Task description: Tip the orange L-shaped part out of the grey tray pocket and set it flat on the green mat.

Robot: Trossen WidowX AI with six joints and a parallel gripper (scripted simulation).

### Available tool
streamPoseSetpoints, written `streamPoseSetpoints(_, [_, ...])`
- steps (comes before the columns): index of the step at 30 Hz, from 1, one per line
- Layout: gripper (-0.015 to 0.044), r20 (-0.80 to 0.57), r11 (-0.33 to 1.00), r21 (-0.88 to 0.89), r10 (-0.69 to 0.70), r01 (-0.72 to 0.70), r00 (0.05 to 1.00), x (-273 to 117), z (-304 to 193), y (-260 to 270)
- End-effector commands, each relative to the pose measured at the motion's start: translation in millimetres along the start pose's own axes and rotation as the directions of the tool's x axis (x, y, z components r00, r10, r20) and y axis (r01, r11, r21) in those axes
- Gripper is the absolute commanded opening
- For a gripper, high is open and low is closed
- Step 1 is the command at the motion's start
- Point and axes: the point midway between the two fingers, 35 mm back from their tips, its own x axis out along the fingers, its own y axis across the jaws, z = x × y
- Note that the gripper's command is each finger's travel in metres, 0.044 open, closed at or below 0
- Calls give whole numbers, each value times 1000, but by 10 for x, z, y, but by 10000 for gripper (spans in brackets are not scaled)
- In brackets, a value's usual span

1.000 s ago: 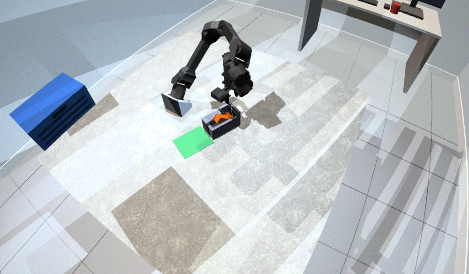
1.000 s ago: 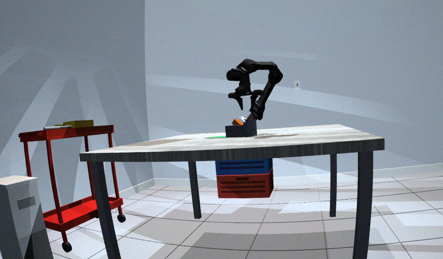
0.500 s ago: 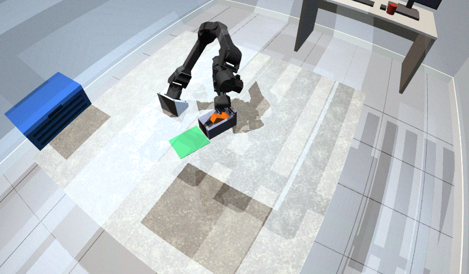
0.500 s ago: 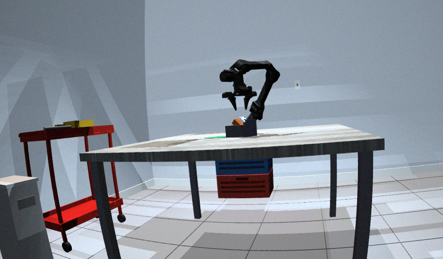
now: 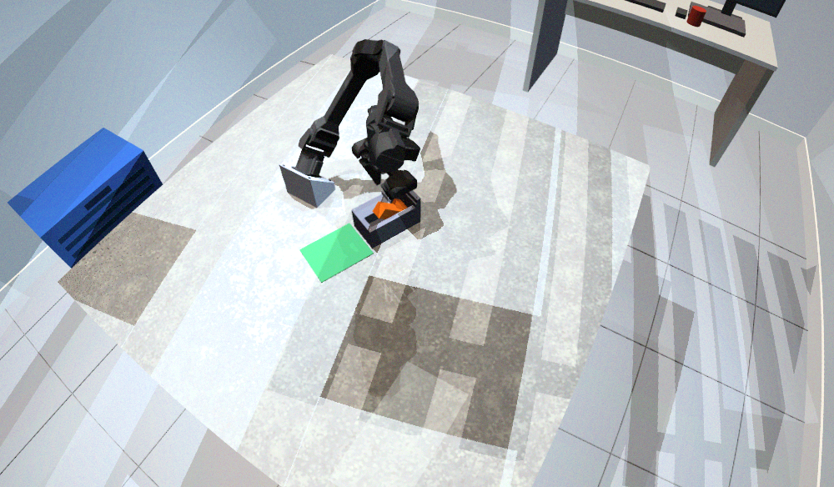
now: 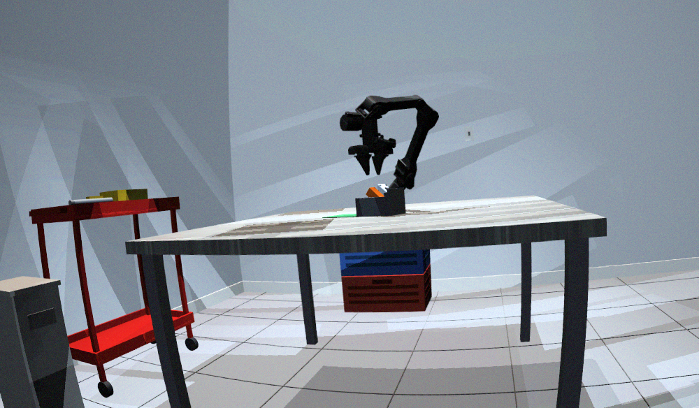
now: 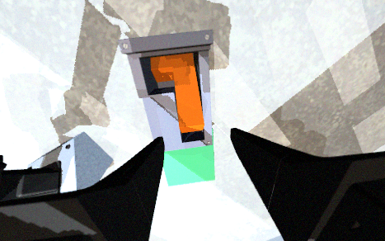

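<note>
The orange L-shaped part lies tilted in the grey tray. Its L-shaped end is low in the pocket at the tray's high-walled end. Its straight end sticks up above the rim, toward the green mat. My gripper is open and empty, pointing down above the tray, clear of the part. In the wrist view the raised end shows between and just beyond the fingertips. In the top view the arm partly hides the tray's far end.
The mat lies flat beside the tray's low end. The grey wedge-shaped arm base stands on the table near the tray. The tray's high end wall rises beside the part's L-shaped end.
</note>
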Motion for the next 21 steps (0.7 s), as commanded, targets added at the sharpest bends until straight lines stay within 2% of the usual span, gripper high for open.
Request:
streamPoseSetpoints(1, [280, 2, 1000, -14, 5, -5, 1000, 142, 0, 8])
streamPoseSetpoints(21, [280, 3, 1000, -15, 4, -4, 1000, 479, 3, 3])
